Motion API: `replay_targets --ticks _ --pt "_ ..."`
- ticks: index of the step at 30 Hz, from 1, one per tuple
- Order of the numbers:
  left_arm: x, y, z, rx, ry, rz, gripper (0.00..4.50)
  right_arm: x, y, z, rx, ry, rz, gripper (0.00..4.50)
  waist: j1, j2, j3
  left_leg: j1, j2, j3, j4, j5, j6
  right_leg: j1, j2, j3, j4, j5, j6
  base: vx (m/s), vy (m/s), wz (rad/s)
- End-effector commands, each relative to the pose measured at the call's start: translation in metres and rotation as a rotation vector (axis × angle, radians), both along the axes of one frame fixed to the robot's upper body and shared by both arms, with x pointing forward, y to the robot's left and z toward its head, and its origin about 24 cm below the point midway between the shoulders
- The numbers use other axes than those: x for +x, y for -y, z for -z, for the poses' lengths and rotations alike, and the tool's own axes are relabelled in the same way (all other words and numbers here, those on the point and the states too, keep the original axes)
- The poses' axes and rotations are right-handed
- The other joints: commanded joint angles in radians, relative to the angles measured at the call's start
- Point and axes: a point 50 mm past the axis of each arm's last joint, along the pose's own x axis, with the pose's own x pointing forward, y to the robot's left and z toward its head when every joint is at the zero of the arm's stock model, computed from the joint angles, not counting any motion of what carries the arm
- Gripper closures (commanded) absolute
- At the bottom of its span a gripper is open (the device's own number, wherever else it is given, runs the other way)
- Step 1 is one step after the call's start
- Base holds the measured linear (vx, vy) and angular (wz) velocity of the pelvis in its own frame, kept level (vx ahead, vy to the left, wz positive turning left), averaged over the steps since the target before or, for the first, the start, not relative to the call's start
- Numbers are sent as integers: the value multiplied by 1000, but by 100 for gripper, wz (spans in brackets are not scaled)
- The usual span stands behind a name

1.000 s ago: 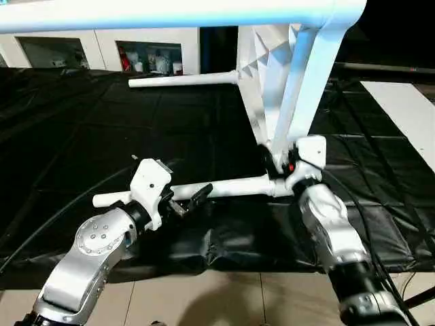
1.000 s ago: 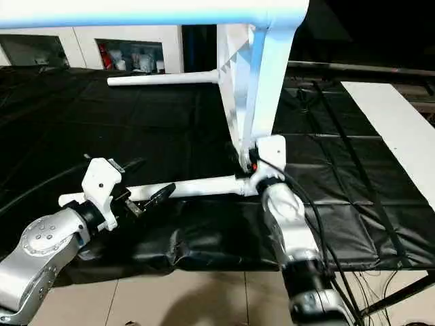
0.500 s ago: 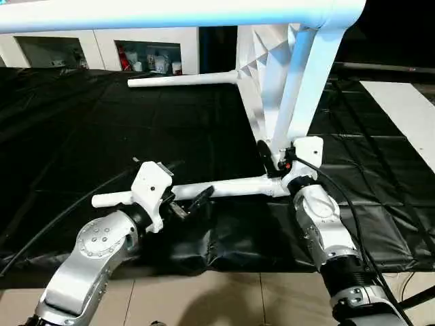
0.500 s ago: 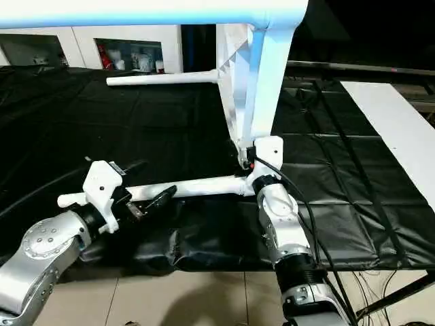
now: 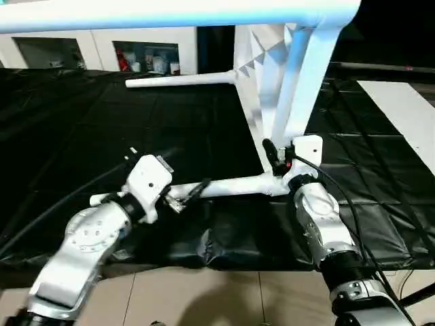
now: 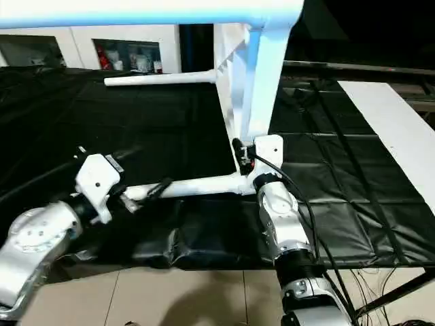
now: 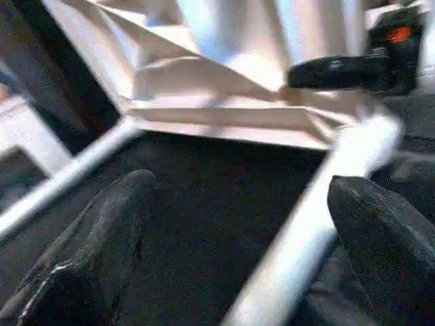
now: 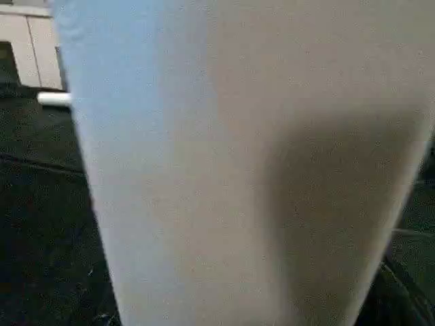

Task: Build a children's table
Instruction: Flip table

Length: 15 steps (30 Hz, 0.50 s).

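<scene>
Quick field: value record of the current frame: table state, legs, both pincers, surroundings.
tabletop: white tabletop stands on edge on the black mat, ribbed underside showing
legs: three legs stick out sideways toward the robot's left: near leg, far leg, top leg
left pincer: left pincer open, fingers either side of the near leg
right pincer: right pincer at the tabletop's lower corner; grip cannot be judged
surroundings: white cabinet behind, flat white board to the right
</scene>
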Motion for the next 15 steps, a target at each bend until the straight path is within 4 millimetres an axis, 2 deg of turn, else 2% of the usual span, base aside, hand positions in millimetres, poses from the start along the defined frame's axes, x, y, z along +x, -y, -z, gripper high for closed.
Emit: replay_targets --ticks 1,2,5,6,7,8,12,13,14,15 --pt "2 -4 -16 -4 113 -44 0 4 2 -12 -51 63 -12 255 5 13 -64 17 1 5 -71 -324 -38 34 -33 17 -78 -221 -152 0 0 0" --pt "2 -4 -18 -6 121 -47 0 4 3 -13 -54 65 -12 256 5 11 -64 17 1 5 -70 -322 -36 34 -32 17 -77 -221 -152 0 0 0" --pt "0 -2 -42 -28 194 -21 0 5 10 -16 -95 85 -3 259 8 9 -66 17 1 6 -68 -307 -31 34 -33 17 -75 -210 -155 0 0 0" --pt "-1 -2 -53 -14 266 -17 0 6 13 -17 -102 91 4 259 8 4 -65 16 1 7 -67 -298 -28 35 -32 17 -74 -199 -156 0 0 0" --pt "-3 -2 -60 7 331 -2 0 6 15 -19 -109 97 9 259 10 5 -65 14 0 6 -67 -294 -22 36 -33 16 -76 -205 -153 0 0 0" --pt "-6 0 -73 88 472 19 0 7 20 -22 -145 115 15 259 9 4 -66 13 0 7 -66 -287 -20 38 -33 17 -75 -201 -151 0 0 0" --pt "-8 1 -84 159 603 15 0 7 24 -24 -170 129 23 259 15 3 -66 11 1 9 -62 -250 -13 37 -33 17 -71 -169 -149 0 0 0" --pt "-12 2 -94 216 729 4 0 8 28 -28 -192 148 35 259 18 5 -69 11 2 8 -60 -241 -11 39 -34 17 -71 -161 -145 0 0 0" --pt "-12 2 -94 216 729 4 0 8 28 -28 -192 148 35 259 20 6 -71 11 2 8 -59 -233 -10 39 -34 17 -68 -149 -145 0 0 0" --pt "-14 2 -101 244 803 -14 0 8 30 -30 -215 163 36 259 21 5 -70 10 1 9 -59 -227 -9 38 -33 17 -67 -140 -149 0 0 0"
